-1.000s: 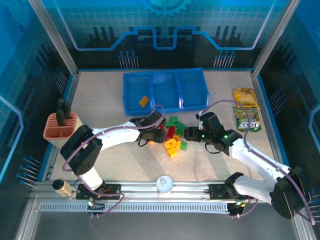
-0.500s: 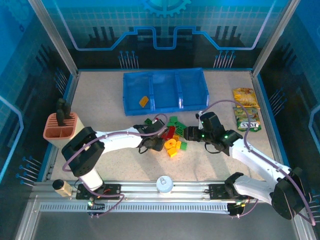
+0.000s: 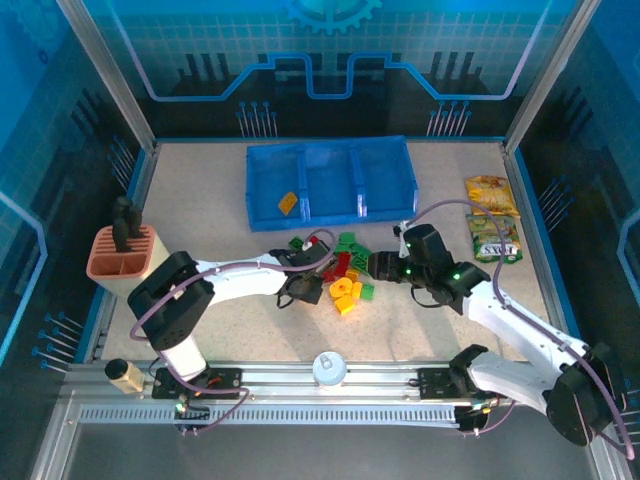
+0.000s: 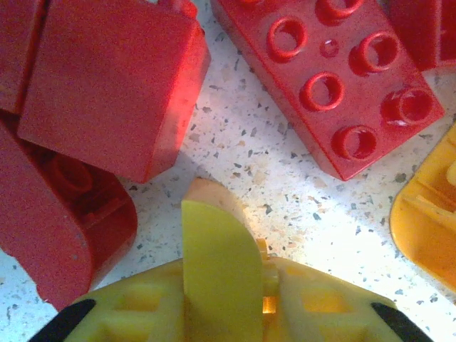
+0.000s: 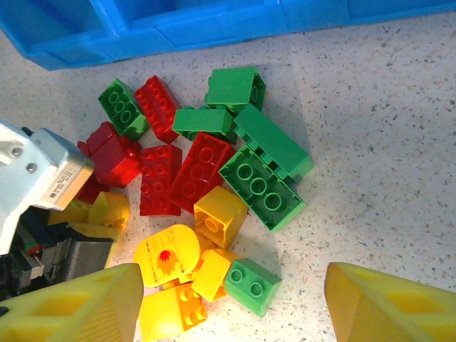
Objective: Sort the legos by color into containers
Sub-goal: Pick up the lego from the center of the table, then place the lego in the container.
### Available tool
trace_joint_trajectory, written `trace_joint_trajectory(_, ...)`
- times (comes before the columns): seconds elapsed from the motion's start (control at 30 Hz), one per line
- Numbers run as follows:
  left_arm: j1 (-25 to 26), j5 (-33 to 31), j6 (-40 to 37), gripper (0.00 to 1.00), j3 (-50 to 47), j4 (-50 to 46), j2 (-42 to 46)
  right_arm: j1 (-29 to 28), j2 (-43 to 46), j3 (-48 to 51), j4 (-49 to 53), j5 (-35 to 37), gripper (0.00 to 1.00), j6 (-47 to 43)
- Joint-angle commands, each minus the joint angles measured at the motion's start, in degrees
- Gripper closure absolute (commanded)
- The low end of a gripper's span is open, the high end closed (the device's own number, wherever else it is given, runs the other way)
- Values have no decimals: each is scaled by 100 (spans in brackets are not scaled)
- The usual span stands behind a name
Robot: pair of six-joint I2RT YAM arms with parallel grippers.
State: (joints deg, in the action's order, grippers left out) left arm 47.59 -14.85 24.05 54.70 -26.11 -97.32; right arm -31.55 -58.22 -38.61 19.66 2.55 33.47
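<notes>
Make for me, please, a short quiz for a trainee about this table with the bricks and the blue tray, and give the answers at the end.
1. True or false: the shallow translucent blue plastic tray holds one small yellow-orange plastic brick in its left compartment.
2. In the right wrist view, how does the right gripper stand?
A. open, fingers wide apart, above the loose pile of red, green and yellow-orange bricks
B. shut on a green brick
C. shut on a snack packet
3. In the left wrist view, what colour is the long studded plastic brick lying on the speckled table?

Key: 1 true; 2 A; 3 red.
</notes>
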Motion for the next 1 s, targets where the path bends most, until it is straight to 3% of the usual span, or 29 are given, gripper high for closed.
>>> trace_joint_trajectory(0.0, 19, -162, 65, 76, 235, -327, 286, 62, 203, 124, 72, 46, 31, 54)
trace_joint_trajectory(0.13, -213, -98, 85, 77, 455, -387, 978, 61, 232, 173, 91, -4, 31, 39)
trace_joint_trajectory(0.27, -1199, 421, 139, 79, 584, -29, 1618, 42, 179, 289, -5, -136, 31, 97)
trace_joint_trajectory(0.37, -1873, 510, 50, 79, 976, 49, 1609, -24, 123, 369, -100, -209, 31, 149)
trace_joint_trajectory(0.6, -2827, 870, 8, 80, 2265, 102, 270, -317, -37, 434, -179, -204, 32, 248)
trace_joint_trajectory(0.97, -3032, 603, -282, 78, 3850, -362, -1546, -723, -247, 433, 14, -149, 31, 221)
